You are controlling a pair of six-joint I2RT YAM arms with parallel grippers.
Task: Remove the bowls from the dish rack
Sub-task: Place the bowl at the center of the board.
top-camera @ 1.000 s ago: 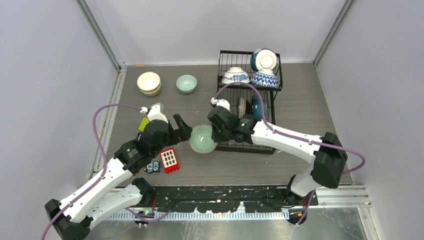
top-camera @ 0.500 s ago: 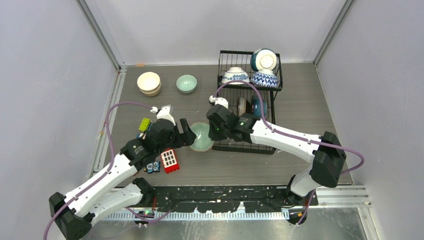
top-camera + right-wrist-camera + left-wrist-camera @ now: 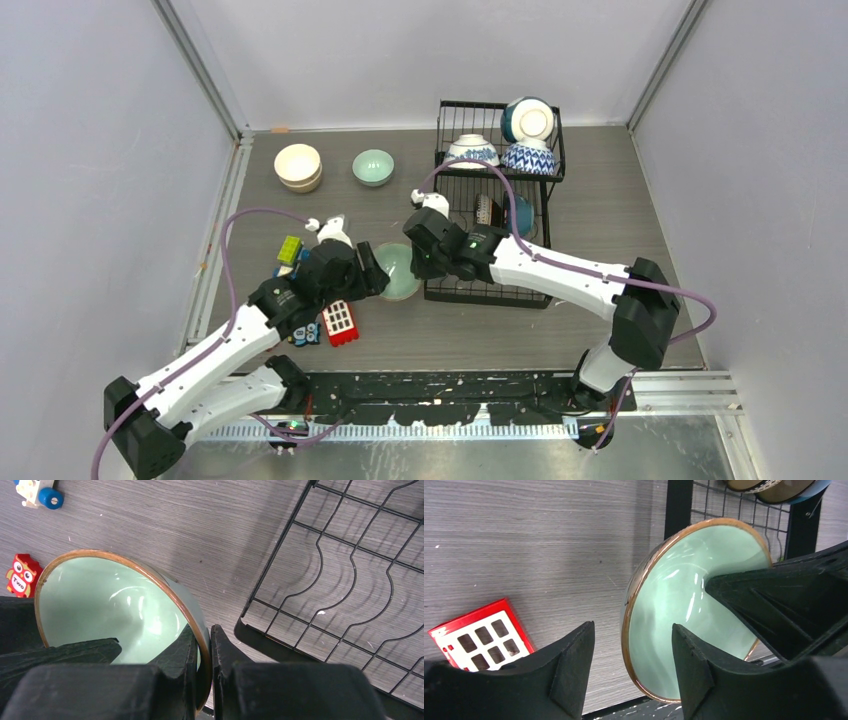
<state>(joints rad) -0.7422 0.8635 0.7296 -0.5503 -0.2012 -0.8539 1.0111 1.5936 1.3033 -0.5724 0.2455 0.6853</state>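
A pale green bowl [image 3: 400,272] with a brown rim hangs tilted just left of the black wire dish rack [image 3: 487,297]. My right gripper [image 3: 425,262] is shut on its rim [image 3: 165,587], one finger inside and one outside. My left gripper [image 3: 372,270] is open at the bowl's opposite side. Its fingers [image 3: 574,655] straddle the rim [image 3: 634,595] with gaps on both sides. In the rack's upper basket sit three bowls: blue-and-white [image 3: 470,151], blue patterned [image 3: 528,157] and dark teal [image 3: 527,119]. Two more stand on edge lower down [image 3: 500,212].
A stack of cream bowls [image 3: 298,166] and another pale green bowl [image 3: 373,166] stand on the table at the back left. Toy blocks lie under my left arm: a red one [image 3: 339,321], a yellow-green one [image 3: 290,249] and a small blue one [image 3: 307,333].
My left gripper has moved right onto the bowl's rim and its jaws have narrowed. The right gripper has shifted the bowl slightly left and back.
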